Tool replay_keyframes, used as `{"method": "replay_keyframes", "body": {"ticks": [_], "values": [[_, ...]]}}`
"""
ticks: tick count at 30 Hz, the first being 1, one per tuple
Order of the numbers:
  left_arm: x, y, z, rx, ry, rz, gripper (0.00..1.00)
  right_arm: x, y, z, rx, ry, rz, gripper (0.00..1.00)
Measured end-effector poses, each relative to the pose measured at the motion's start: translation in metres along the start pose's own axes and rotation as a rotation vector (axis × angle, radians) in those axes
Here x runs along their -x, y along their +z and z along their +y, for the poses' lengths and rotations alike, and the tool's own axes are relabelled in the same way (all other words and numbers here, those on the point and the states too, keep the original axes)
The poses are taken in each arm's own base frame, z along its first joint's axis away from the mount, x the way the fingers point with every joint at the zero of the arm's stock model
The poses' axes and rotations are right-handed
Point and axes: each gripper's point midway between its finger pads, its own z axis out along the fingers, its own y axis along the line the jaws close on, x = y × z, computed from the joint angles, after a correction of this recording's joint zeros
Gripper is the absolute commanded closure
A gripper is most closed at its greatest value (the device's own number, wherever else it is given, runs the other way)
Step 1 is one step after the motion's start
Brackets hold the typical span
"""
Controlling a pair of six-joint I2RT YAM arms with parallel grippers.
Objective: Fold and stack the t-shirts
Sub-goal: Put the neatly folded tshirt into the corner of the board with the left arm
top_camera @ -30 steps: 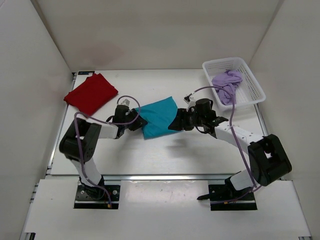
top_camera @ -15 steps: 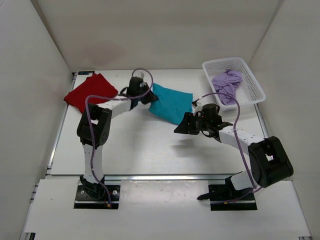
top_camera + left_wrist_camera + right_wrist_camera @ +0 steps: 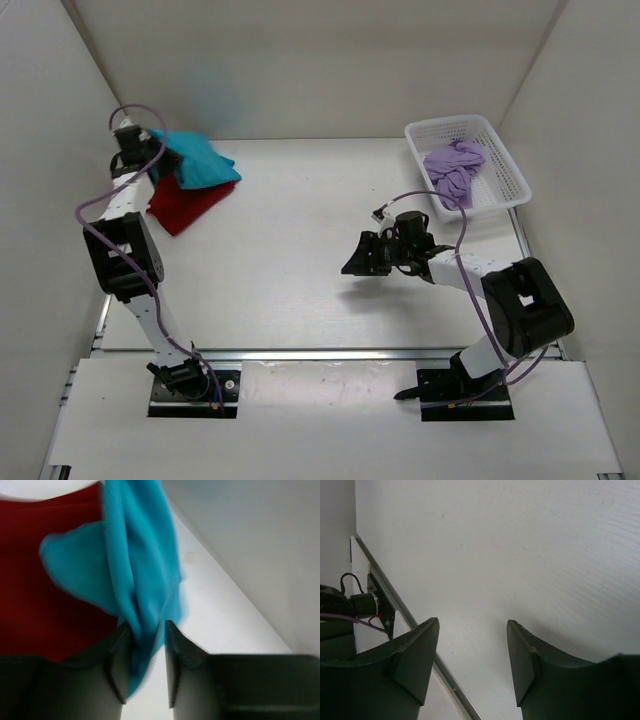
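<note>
My left gripper is at the far left back corner, shut on the teal-blue t-shirt, which hangs folded over the dark red t-shirt. In the left wrist view the teal cloth runs between the jaws of the left gripper, with the red shirt beneath. The pale lavender t-shirt lies crumpled in the white mesh basket. My right gripper is open and empty above the table's middle; its own view shows bare table, the edge rail and the left arm's base.
The basket stands at the back right. White walls enclose the table on three sides, and the left gripper is close to the left wall. A metal rail runs along the table's edge.
My left gripper has carried the teal-blue shirt from the table's middle to the back left, over the red shirt. My right gripper has let go of it and drawn back a little.
</note>
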Motion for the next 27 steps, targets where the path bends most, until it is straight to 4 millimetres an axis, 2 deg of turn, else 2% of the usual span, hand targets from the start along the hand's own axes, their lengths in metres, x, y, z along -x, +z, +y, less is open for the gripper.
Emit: {"method": "replay_keyframes", "body": {"ticks": [2, 3, 4, 5, 7, 10, 14, 16, 18, 20, 21, 23, 25, 27], "values": [[0.005, -0.009, 0.065, 0.094, -0.096, -0.02, 0.01, -0.003, 0.002, 0.003, 0.004, -0.009, 0.009, 0.3], [0.0, -0.013, 0.086, 0.126, -0.122, -0.009, 0.02, -0.004, 0.003, 0.004, 0.003, -0.009, 0.013, 0.25], [-0.01, -0.016, 0.108, 0.162, -0.169, 0.005, 0.02, -0.006, 0.004, 0.004, 0.001, -0.015, 0.017, 0.1], [-0.023, -0.019, 0.125, 0.196, -0.203, 0.025, 0.02, -0.008, 0.004, 0.004, -0.003, -0.019, 0.021, 0.01], [-0.048, -0.023, 0.143, 0.239, -0.24, 0.073, 0.01, -0.011, 0.005, 0.003, -0.01, -0.022, 0.024, 0.01], [-0.074, -0.028, 0.14, 0.252, -0.248, 0.118, 0.02, -0.018, 0.003, -0.002, -0.031, -0.016, 0.027, 0.01], [-0.074, -0.055, 0.1, 0.182, -0.211, 0.09, 0.01, -0.022, -0.001, -0.006, -0.07, -0.016, 0.019, 0.01], [-0.073, -0.077, 0.068, 0.111, -0.172, 0.056, 0.01, -0.021, -0.002, -0.004, -0.074, -0.029, 0.007, 0.0], [-0.084, -0.099, 0.034, 0.029, -0.129, 0.049, 0.01, -0.019, -0.002, 0.0, -0.07, -0.038, -0.005, 0.01], [-0.116, -0.122, -0.01, -0.084, -0.063, 0.078, 0.01, -0.015, -0.002, 0.004, -0.058, -0.013, -0.01, 0.01], [-0.139, -0.131, -0.033, -0.145, -0.032, 0.112, 0.01, -0.011, -0.002, 0.005, -0.054, 0.006, -0.018, 0.01], [-0.199, -0.156, -0.08, -0.277, 0.03, 0.212, 0.01, 0.003, -0.001, 0.007, -0.044, 0.036, -0.056, 0.01], [-0.259, -0.183, -0.115, -0.396, 0.07, 0.333, 0.02, 0.02, 0.001, 0.011, -0.056, 0.042, -0.124, 0.01], [-0.303, -0.206, -0.134, -0.474, 0.086, 0.436, 0.02, 0.029, 0.008, 0.016, -0.093, 0.035, -0.184, 0.01]]}}
